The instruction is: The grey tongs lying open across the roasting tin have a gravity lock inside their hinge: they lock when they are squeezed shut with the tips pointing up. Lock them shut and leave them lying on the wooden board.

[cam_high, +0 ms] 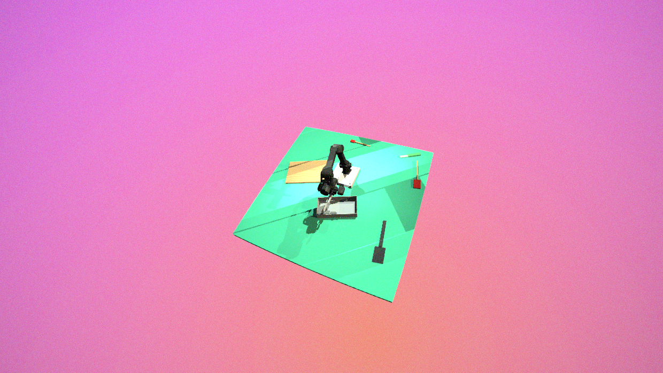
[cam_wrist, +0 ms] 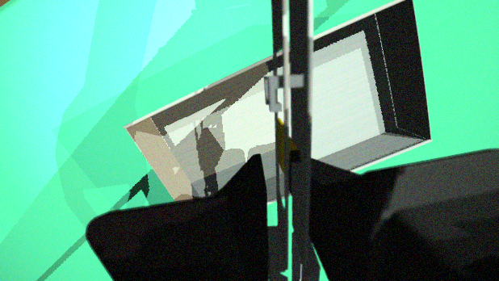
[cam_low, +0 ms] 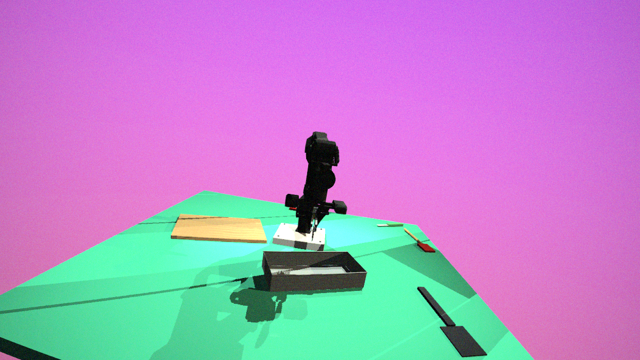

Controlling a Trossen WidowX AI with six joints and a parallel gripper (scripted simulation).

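Note:
The grey tongs (cam_high: pixel 326 201) (cam_low: pixel 312 223) (cam_wrist: pixel 300 121) are in my gripper (cam_high: pixel 332 194) (cam_low: pixel 315 214) (cam_wrist: pixel 271 159), which is shut on them. Their two arms are squeezed close together, with a narrow gap in the wrist view. They are off the roasting tin (cam_high: pixel 345 216) (cam_low: pixel 318 281) (cam_wrist: pixel 409 81), held in the air above it. In the exterior view they slant downward from the gripper. The frames do not show whether the hinge lock has caught. The wooden board (cam_high: pixel 303 172) (cam_low: pixel 219 228) lies flat behind and left of the tin, with nothing on it.
The arm's white base (cam_high: pixel 351 178) (cam_low: pixel 286 236) stands right of the board. A black spatula (cam_high: pixel 378 254) (cam_low: pixel 463 341) lies at the front right. A red spatula (cam_high: pixel 417 184) (cam_low: pixel 426 247) and a green-handled utensil (cam_high: pixel 411 155) (cam_low: pixel 394 225) lie at the right; another red-headed tool (cam_high: pixel 353 141) lies behind.

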